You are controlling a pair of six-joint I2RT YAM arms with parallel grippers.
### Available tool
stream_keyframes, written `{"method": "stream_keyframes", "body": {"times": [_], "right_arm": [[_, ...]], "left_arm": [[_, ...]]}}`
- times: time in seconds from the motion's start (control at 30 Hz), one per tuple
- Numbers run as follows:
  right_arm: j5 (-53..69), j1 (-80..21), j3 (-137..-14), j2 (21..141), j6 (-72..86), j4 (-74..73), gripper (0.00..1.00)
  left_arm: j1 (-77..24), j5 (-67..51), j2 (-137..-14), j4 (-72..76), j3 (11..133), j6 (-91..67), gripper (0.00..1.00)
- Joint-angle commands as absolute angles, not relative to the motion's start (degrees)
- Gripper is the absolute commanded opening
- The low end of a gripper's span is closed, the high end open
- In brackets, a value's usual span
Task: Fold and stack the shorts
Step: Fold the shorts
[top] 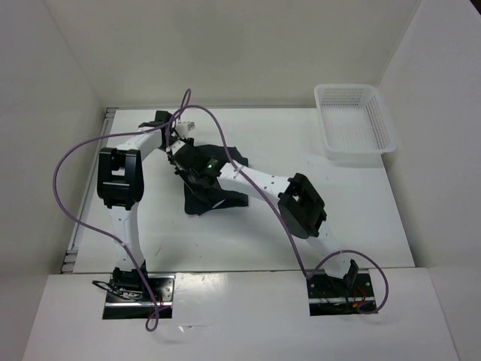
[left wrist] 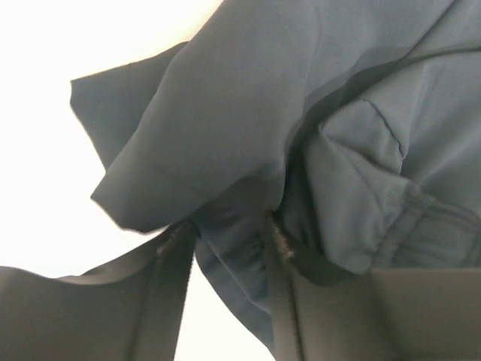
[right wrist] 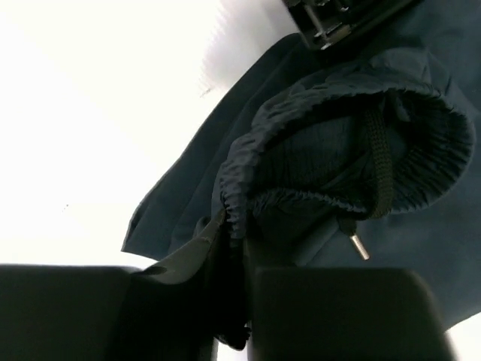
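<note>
— White desk, white walls around it. What sits farthest left of the basket?
— Left tool, opening around a fold of the shorts.
— And the shorts?
— Crumpled dark on the desk, well left of the basket.
— Right tool?
— Closer to the basket, grasping the gathered waistband. The drawstring hangs loose just beside it.
</note>
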State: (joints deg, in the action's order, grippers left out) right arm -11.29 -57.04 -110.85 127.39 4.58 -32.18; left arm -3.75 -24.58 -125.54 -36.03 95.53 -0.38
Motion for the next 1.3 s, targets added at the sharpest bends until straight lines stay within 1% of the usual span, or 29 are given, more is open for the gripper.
{"method": "stream_keyframes", "body": {"times": [0.0,0.03,0.07,0.1,0.13,0.2,0.23,0.27,0.33,0.37,0.43,0.47,0.5,0.57,0.6,0.67,0.77,0.83,0.87,0.9,0.97,1.17,1.27], "right_arm": [[-9.5,-56.6,-115.7,126.7,5.7,-31.6,0.36],[-8.5,-56.6,-116.4,126.7,5.7,-31.6,0.44],[-7.2,-56.6,-116.9,126.7,5.7,-31.6,0.51],[-3.7,-56.6,-116.9,126.1,5.7,-31.6,0.58],[-1.9,-56.6,-118.4,125.0,5.2,-31.6,0.68],[1.7,-56.6,-118.9,123.5,5.2,-31.0,0.75],[4.9,-56.6,-119.8,121.7,5.2,-30.3,0.79],[6.3,-56.6,-119.8,120.8,5.2,-29.8,0.8],[8.1,-56.6,-119.2,118.4,5.2,-28.8,0.81],[7.6,-56.6,-117.9,115.3,6.1,-26.7,0.82],[3.9,-56.6,-110.2,111.0,7.4,-23.3,0.82],[2.7,-56.1,-107.2,106.8,7.4,-20.3,0.82],[1.7,-55.6,-101.5,105.2,9.0,-19.5,0.82],[-0.9,-52.8,-97.0,102.5,11.0,-20.4,0.82],[-1.9,-52.0,-93.4,102.5,12.9,-21.5,0.8],[-6.1,-49.8,-90.2,102.0,14.5,-24.7,0.78],[-9.7,-49.3,-81.6,102.0,15.1,-25.3,0.76],[-10.4,-49.3,-78.8,101.4,15.8,-25.3,0.76],[-11.0,-49.3,-76.0,100.8,15.8,-25.3,0.76],[-11.0,-49.3,-74.6,100.1,15.8,-24.6,0.79],[-11.0,-49.3,-71.1,99.2,17.4,-24.0,0.8],[-11.8,-49.3,-65.9,98.3,20.0,-20.9,0.82],[-12.5,-49.3,-65.4,101.0,21.9,-18.9,0.82]], "left_arm": [[-3.0,-22.4,-127.4,-36.9,96.9,0.0,0.52],[-2.5,-21.8,-127.4,-36.9,97.6,0.0,0.54],[-2.5,-21.2,-127.4,-36.9,98.7,0.0,0.59],[-1.8,-20.5,-127.4,-36.9,99.3,0.0,0.62],[-1.1,-19.9,-127.4,-36.9,100.0,0.0,0.66],[0.9,-19.2,-127.4,-36.9,102.5,0.0,0.74],[1.7,-19.2,-126.7,-37.5,103.5,0.0,0.76],[3.0,-19.2,-125.9,-37.5,104.4,0.0,0.76],[4.1,-19.2,-124.5,-37.5,106.4,0.0,0.77],[4.7,-19.2,-123.0,-38.1,106.4,0.0,0.77],[4.7,-18.6,-119.6,-38.1,107.0,0.0,0.77],[4.7,-19.7,-118.2,-38.6,105.7,0.0,0.77],[4.0,-20.3,-116.9,-38.6,104.8,0.0,0.77],[2.7,-22.3,-112.1,-38.6,101.0,0.0,0.77],[1.5,-23.2,-110.6,-38.6,99.6,0.0,0.77],[0.0,-26.3,-107.4,-40.9,97.0,0.0,0.77],[-3.5,-25.0,-107.4,-45.2,93.9,0.0,0.76],[-4.7,-23.3,-108.6,-45.2,91.6,0.0,0.76],[-4.7,-23.3,-109.7,-44.6,91.6,0.0,0.77],[-4.7,-23.3,-110.7,-44.0,91.6,0.0,0.77],[-4.7,-23.3,-111.3,-43.4,91.6,0.0,0.79],[-7.6,-21.7,-114.8,-41.2,92.2,0.0,0.79],[-7.6,-23.3,-116.2,-40.7,92.7,0.0,0.74]]}}
